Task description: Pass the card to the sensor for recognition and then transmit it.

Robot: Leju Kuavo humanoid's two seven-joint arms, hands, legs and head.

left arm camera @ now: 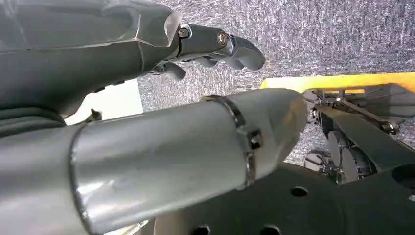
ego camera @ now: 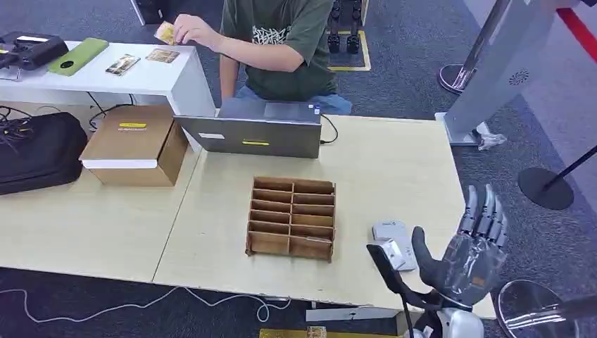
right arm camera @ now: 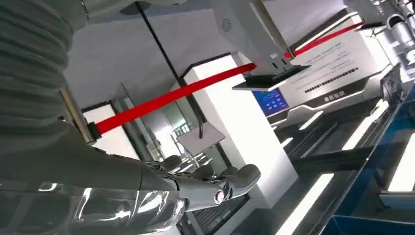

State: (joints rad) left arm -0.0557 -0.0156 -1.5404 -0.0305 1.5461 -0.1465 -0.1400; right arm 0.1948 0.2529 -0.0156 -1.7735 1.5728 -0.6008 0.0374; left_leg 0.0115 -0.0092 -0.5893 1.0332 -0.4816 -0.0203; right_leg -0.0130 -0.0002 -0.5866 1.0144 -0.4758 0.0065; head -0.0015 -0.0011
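Your landmark is the wooden divided tray [ego camera: 291, 217], standing near the middle of the pale wooden table [ego camera: 394, 169]; take everything else from it. Beyond the tray, at the table's far edge, sits an open grey laptop [ego camera: 257, 130] with a yellow strip on its lid, and a person in a green shirt [ego camera: 281, 42] sits behind that; to the tray's far left you see a black bag [ego camera: 39, 151] and a brown cardboard box [ego camera: 134, 144]. Further back and left of the tray stands a white side table [ego camera: 151, 74]; the person's hand [ego camera: 189, 29] holds a yellowish card [ego camera: 165, 32] above it, and two more cards [ego camera: 123, 65] lie on its top beside a green case [ego camera: 77, 56]. Just right of the tray, near the table's front edge, lies a small white device [ego camera: 391, 236], possibly the card sensor; the view is too coarse to be sure. Your right hand [ego camera: 470, 250] is raised upright right of that device, fingers straight and apart, holding nothing. Your left hand [left arm camera: 205, 46] hangs over grey carpet, fingers extended, holding nothing.
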